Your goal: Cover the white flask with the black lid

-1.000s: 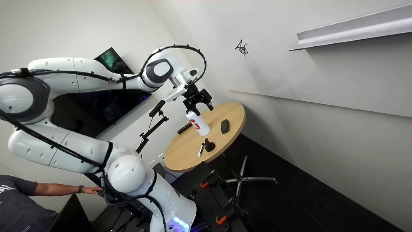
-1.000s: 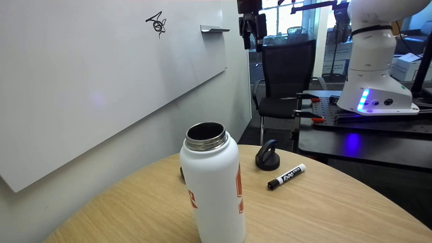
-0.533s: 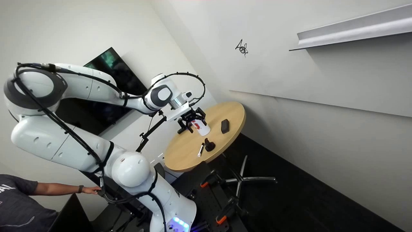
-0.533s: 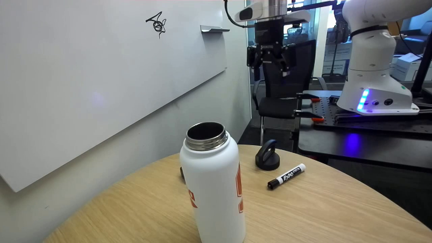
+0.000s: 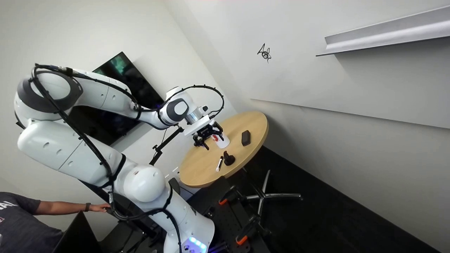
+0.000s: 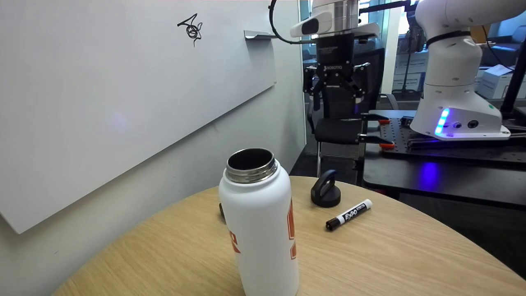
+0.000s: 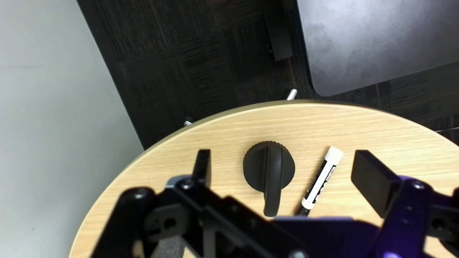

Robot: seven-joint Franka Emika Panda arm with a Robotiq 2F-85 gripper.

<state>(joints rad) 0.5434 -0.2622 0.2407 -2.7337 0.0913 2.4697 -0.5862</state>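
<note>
The white flask (image 6: 263, 230) with red markings stands upright and open-mouthed on the round wooden table (image 6: 181, 242). It also shows, partly behind the gripper, in an exterior view (image 5: 223, 141). The black lid (image 7: 269, 168) lies on the table with its loop handle up, beside the marker; it shows in both exterior views (image 5: 229, 159) (image 6: 326, 195). My gripper (image 7: 283, 154) is open and empty above the table. In the wrist view the lid lies between the fingers, nearer the left one. In both exterior views (image 5: 214, 143) (image 6: 336, 107) the gripper is apart from the lid.
A white marker (image 7: 321, 179) with a black cap lies close beside the lid. A black block (image 5: 245, 138) sits on the table's wall side. A whiteboard wall (image 6: 135, 102) borders the table. A black bench (image 6: 411, 172) with clamps carries the arm base.
The gripper has come down and turned, most of it in the first half second; since then it has moved slightly. Flask, lid and marker have not moved.
</note>
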